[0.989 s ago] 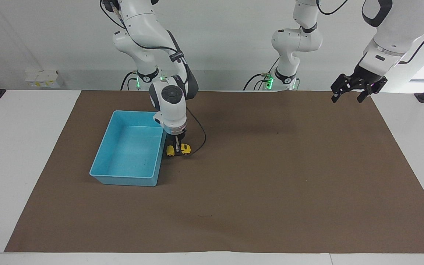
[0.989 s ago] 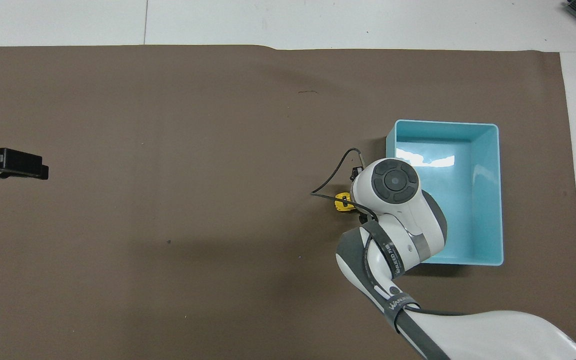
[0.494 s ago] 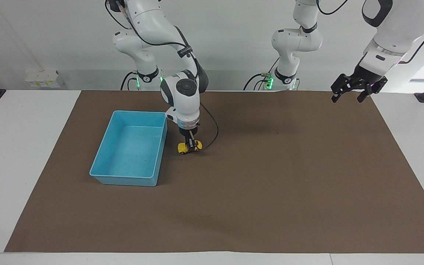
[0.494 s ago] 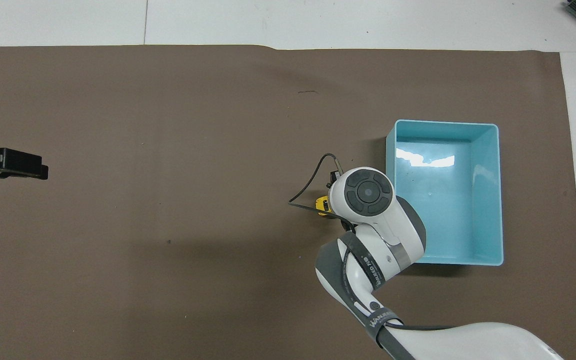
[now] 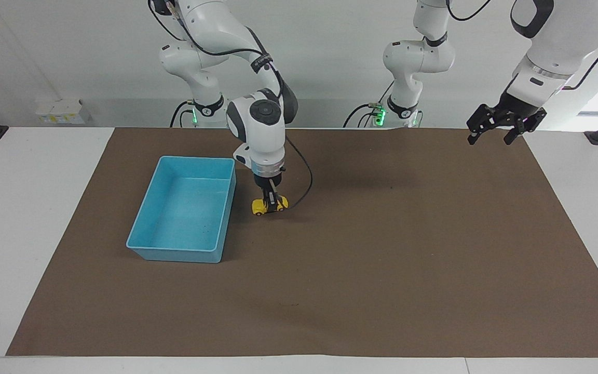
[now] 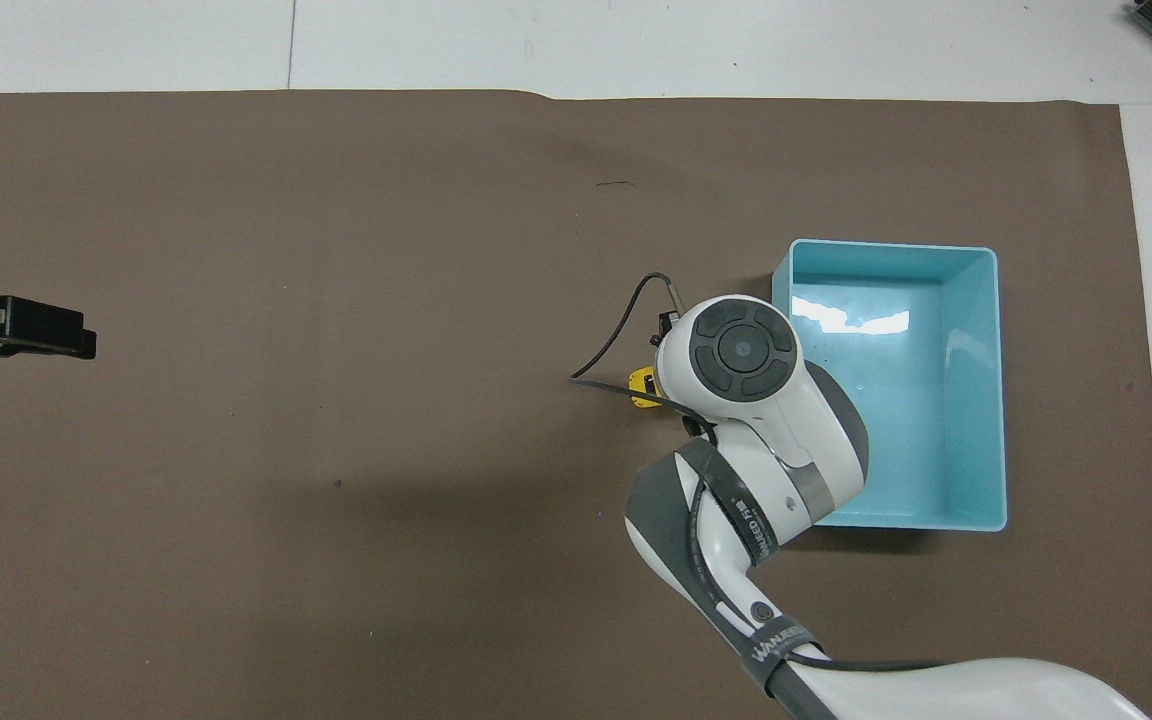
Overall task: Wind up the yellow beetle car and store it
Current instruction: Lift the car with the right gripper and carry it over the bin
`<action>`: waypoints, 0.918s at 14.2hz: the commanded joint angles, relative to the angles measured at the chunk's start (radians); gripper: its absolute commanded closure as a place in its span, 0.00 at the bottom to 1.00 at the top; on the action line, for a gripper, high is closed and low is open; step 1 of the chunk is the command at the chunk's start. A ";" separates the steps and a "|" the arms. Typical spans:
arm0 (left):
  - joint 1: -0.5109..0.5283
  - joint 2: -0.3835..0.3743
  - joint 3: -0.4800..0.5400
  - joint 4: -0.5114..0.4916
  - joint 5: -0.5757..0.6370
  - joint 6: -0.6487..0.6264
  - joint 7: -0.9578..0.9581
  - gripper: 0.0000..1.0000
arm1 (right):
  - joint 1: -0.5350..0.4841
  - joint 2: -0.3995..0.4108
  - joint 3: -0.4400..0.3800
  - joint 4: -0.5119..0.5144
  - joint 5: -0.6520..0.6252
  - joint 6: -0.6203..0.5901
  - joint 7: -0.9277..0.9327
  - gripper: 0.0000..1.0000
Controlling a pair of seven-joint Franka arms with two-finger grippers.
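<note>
Clamped on the yellow beetle car (image 5: pixel 269 205) by the right gripper (image 5: pixel 270 201), lifted off the brown mat (image 5: pixel 382 270). Moved since a second ago away from the blue bin (image 5: pixel 146 210), from right against its wall to just beside it, toward the left arm's end. Probably the lift that carries it to the bin; storing in the bin not yet done. Waiting over the mat's edge at its own end, left gripper (image 5: pixel 491 130), jaws spread, empty.
</note>
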 commanded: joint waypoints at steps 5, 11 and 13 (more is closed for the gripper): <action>0.015 -0.015 -0.010 -0.009 0.020 -0.005 -0.001 0.00 | -0.126 -0.092 0.000 0.036 -0.007 -0.099 -0.362 1.00; 0.015 -0.015 -0.010 -0.009 0.020 -0.005 -0.001 0.00 | -0.221 -0.118 -0.005 0.038 -0.007 -0.127 -0.623 1.00; 0.015 -0.015 -0.010 -0.009 0.020 -0.005 -0.002 0.00 | -0.244 -0.120 -0.005 0.038 -0.007 -0.145 -0.703 1.00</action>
